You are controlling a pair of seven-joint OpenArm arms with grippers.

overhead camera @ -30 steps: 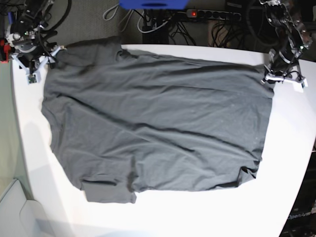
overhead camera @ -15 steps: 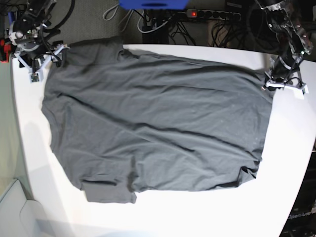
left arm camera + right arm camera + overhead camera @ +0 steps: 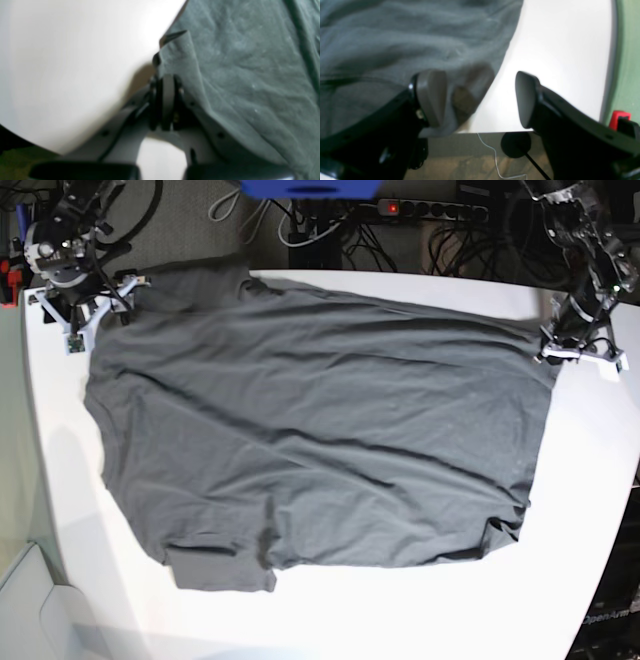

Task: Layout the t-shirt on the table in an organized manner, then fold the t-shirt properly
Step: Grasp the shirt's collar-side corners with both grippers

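Observation:
The dark grey t-shirt lies spread flat over the white table, creased, with one sleeve folded under near the front left. My left gripper sits at the shirt's far right corner. In the left wrist view it is shut on the t-shirt, whose edge rises in a fold from the fingertips. My right gripper hovers at the far left corner. The right wrist view shows it open wide, its left finger over the t-shirt edge and its right finger over the bare table.
A power strip and tangled cables run behind the table's far edge, beside a blue object. A pale bin stands off the front left corner. A red part shows beyond the table edge.
My right gripper has opened wider over the shirt's far left corner, drifting slightly back. The left gripper has edged a little right, still shut.

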